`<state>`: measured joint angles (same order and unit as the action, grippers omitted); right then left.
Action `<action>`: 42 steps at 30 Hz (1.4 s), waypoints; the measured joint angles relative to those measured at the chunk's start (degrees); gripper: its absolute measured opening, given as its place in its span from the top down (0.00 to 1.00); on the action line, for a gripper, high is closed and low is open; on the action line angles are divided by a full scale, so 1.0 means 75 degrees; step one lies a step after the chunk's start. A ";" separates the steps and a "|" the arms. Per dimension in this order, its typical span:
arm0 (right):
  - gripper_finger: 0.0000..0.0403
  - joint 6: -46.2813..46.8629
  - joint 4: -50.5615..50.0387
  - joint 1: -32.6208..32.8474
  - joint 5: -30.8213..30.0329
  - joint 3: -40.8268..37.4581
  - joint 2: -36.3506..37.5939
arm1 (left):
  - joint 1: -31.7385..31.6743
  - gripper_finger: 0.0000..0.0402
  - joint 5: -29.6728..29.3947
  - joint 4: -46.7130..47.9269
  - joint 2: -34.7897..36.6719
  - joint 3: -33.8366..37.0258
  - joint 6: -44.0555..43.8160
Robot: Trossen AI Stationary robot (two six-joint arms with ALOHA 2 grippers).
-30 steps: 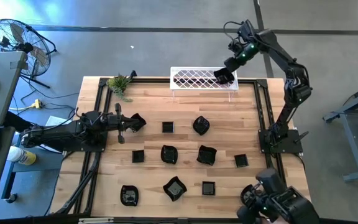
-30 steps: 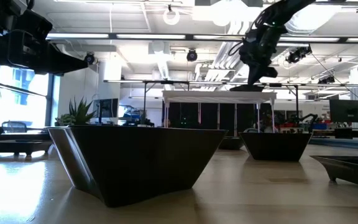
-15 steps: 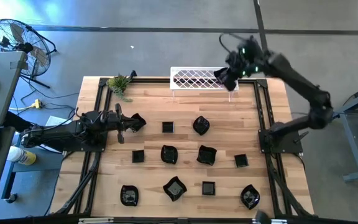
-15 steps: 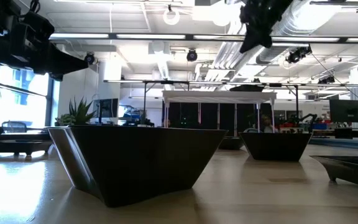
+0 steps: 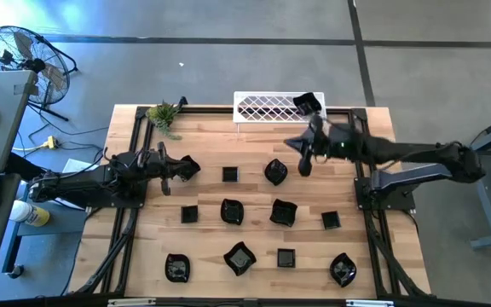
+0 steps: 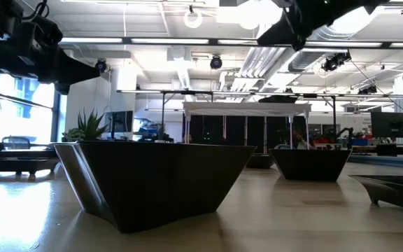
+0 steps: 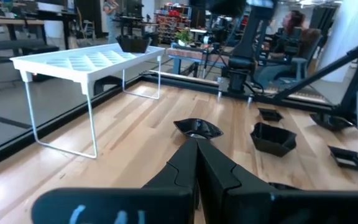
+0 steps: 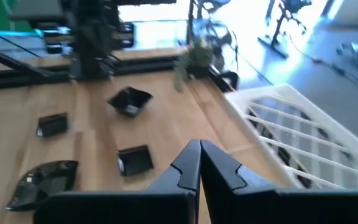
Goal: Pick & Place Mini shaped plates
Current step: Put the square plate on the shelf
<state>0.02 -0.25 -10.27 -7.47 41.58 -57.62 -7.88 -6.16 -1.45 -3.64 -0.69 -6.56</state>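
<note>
Black glossy mini shaped plates [image 5: 284, 212] spread over the wooden table [image 5: 203, 153], about a dozen in all. One plate [image 5: 309, 103] set on the right end of the white lattice rack [image 5: 273, 108] at the table's far edge, apart from both grippers; same plate [image 7: 133, 43] seen on the rack's far corner in the left wrist view. Remainder lying in loose rows on the wood: wavy-edged plate [image 5: 275, 171] just beside the right gripper, small square plate [image 5: 230, 174] next to it, further pieces toward the near edge.

Right gripper [image 5: 306, 159] raised over the table in front of the rack, arm stretched level from its base at the right. Fingers [image 8: 194, 163] pressed together, nothing between them.

Left gripper [image 5: 168, 169] raised over the left part of the table, pointing across it. Fingers [image 7: 197, 163] closed tip to tip, empty. Dark plate [image 5: 188, 167] lying on the table below the gripper, not touching it.

Small green plant [image 5: 164, 114] at the far left corner of the table, well apart from the rack plate. Person [image 7: 291, 28] seated in the room beyond the table, seen only from the left wrist.
</note>
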 joint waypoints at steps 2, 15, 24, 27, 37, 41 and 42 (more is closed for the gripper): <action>0.99 0.0006 0.0619 0.0285 -0.0181 -0.0394 0.0002 | 0.0002 1.00 -0.0029 -0.0003 0.0000 0.0000 -0.0066; 0.90 0.1976 0.0614 0.1074 -0.1036 -0.0920 -0.0016 | 0.0000 1.00 -0.0272 -0.0617 -0.1003 0.0000 -0.0297; 0.76 0.3012 0.0484 0.1824 -0.1184 -0.0915 -0.0724 | 0.0003 1.00 0.0062 -0.2098 -0.1931 -0.0023 0.0418; 0.73 0.3068 0.0810 0.1899 -0.1195 -0.0915 -0.1089 | 0.0000 1.00 0.0061 -0.1715 -0.2365 -0.0264 0.0288; 0.69 0.2546 0.1524 0.1875 -0.1142 -0.0909 -0.1679 | -0.0004 1.00 0.0053 -0.1863 -0.5319 -0.1565 -0.0395; 0.69 0.2515 0.1558 0.1877 -0.1136 -0.0909 -0.1683 | -0.0006 1.00 0.0258 -0.1680 -0.6618 -0.2232 -0.0485; 0.69 0.2489 0.1559 0.1877 -0.1136 -0.0909 -0.1683 | -0.0006 1.00 0.0389 -0.1713 -0.6899 -0.2449 -0.0508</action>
<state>18.69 11.44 3.81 -15.99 34.76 -70.24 -7.92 -3.24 -14.30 -55.38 -19.05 -10.37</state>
